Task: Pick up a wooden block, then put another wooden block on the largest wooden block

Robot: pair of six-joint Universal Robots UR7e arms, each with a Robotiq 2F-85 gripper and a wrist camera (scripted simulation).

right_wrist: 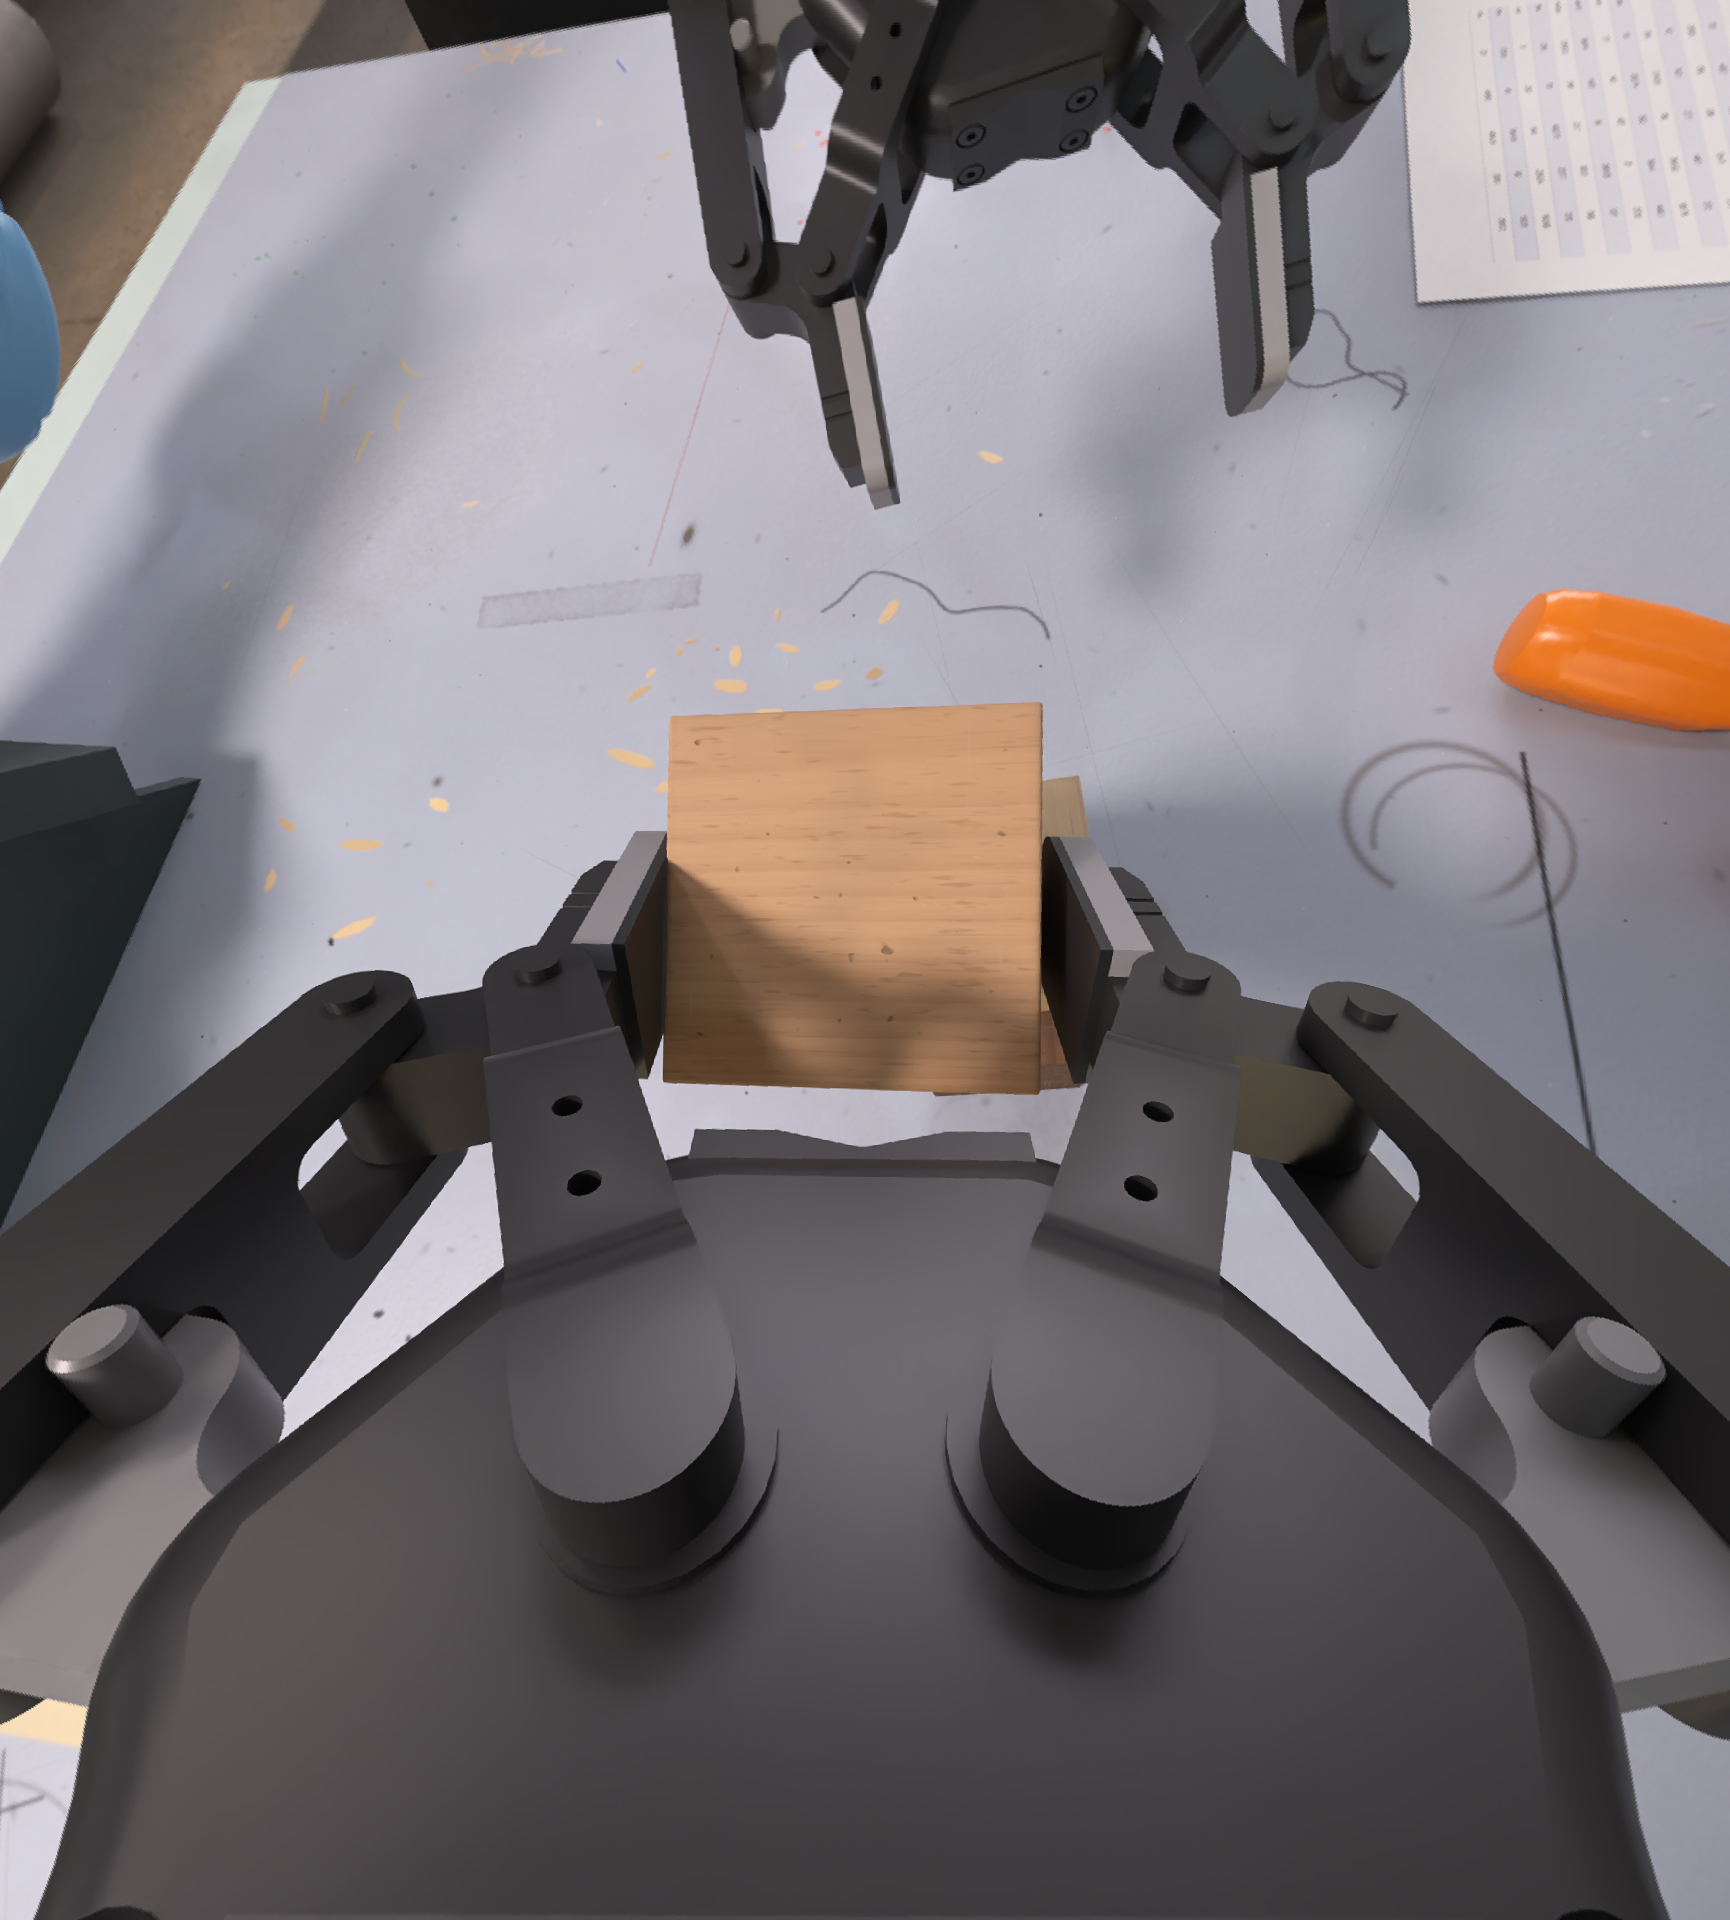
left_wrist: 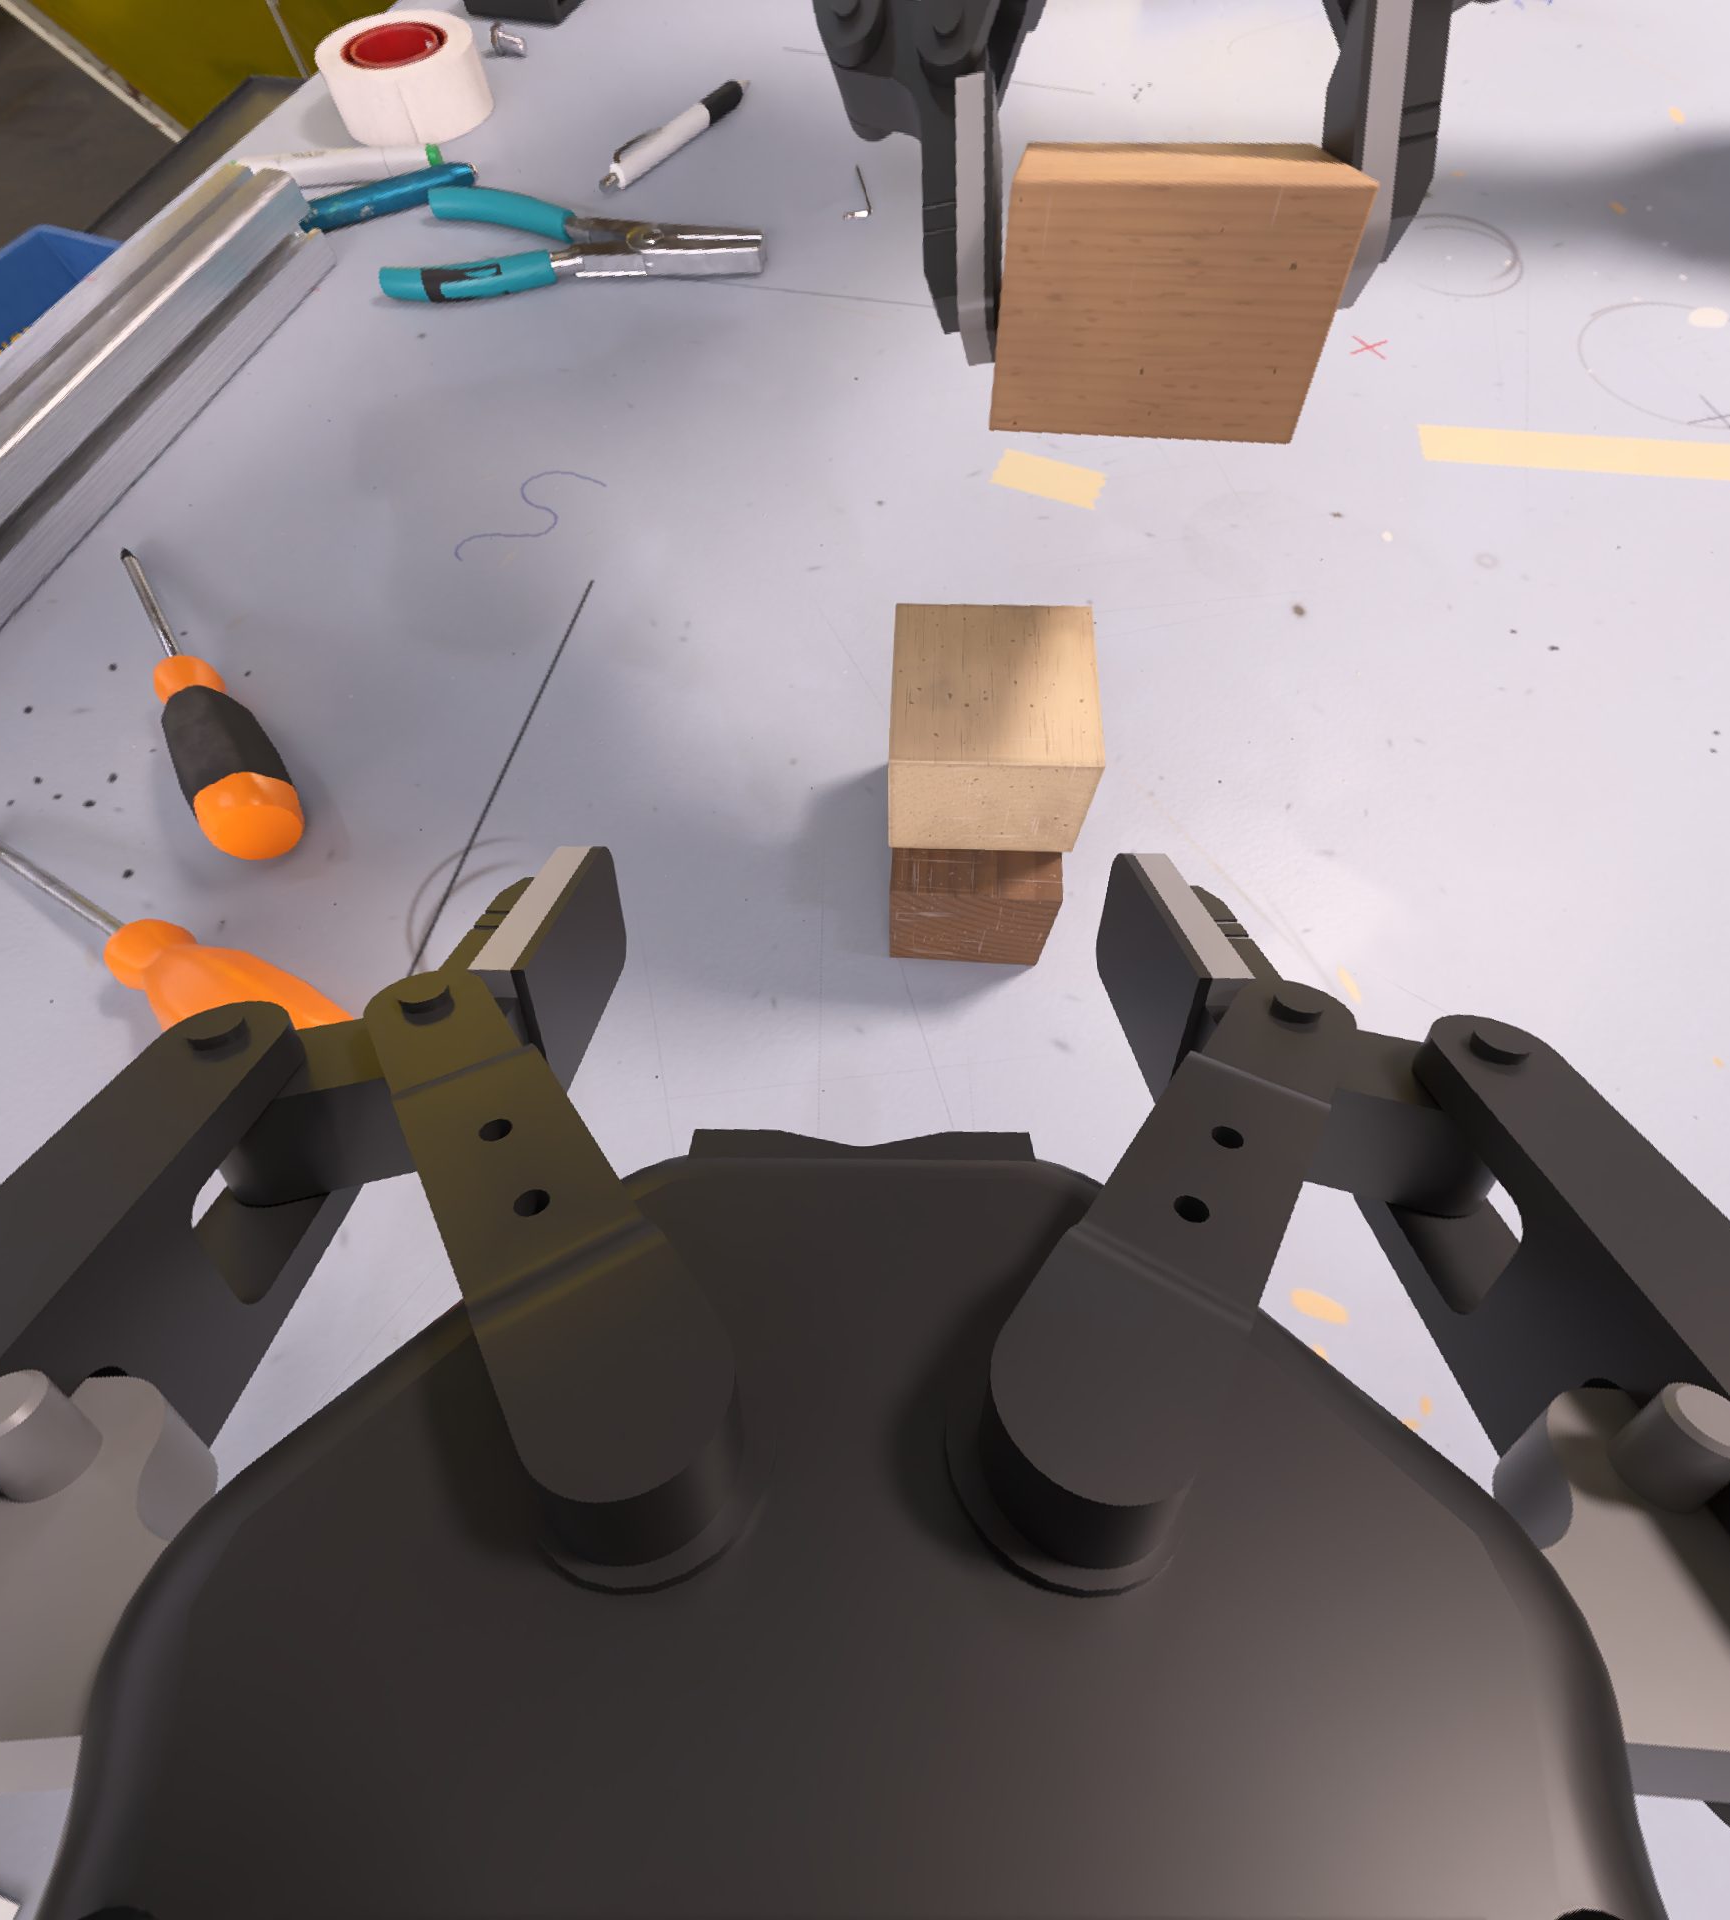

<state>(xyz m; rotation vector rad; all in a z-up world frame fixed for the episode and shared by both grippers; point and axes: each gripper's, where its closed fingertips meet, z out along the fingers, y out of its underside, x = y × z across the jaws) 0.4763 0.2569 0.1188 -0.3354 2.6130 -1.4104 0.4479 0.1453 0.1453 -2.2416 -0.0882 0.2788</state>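
Observation:
My right gripper is shut on the largest tan wooden block and holds it off the table. The same block shows at the top of the left wrist view, between the right gripper's fingers. A pale wooden block appears to rest on a smaller dark brown block on the grey table. My left gripper is open and empty, just in front of this pair. It also shows in the right wrist view, raised beyond the held block.
Two orange screwdrivers lie to the left. Teal pliers, a marker, a tape roll and an aluminium rail are at the far left. A paper sheet and a dark box flank the right gripper.

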